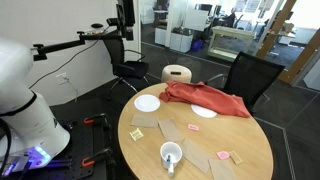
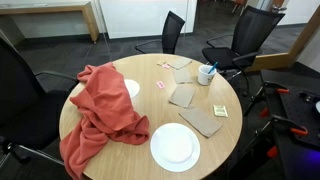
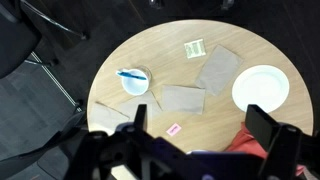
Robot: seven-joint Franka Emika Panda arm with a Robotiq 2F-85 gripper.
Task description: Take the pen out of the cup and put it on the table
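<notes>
The white cup [image 3: 133,81] stands on the round light-wood table [image 3: 170,50] near its edge, with a thin bluish pen [image 3: 130,74] lying across its inside. The cup also shows in both exterior views [image 1: 171,154] [image 2: 206,73], and the pen's tip sticks out of it in an exterior view [image 2: 211,67]. In the wrist view my gripper [image 3: 200,112] is open and empty, high above the table. Its two dark fingers frame the table's near part, and the cup lies up and to the left of them. The gripper shows in only one of the exterior views.
A red cloth [image 2: 100,110] covers one side of the table. A large white plate [image 2: 174,146] lies near the edge, and a small plate [image 1: 204,111] lies by the cloth. Brown napkins [image 3: 182,98] and small paper packets [image 3: 195,47] lie around the cup. Black chairs [image 2: 240,35] and a beige stool [image 1: 177,73] ring the table.
</notes>
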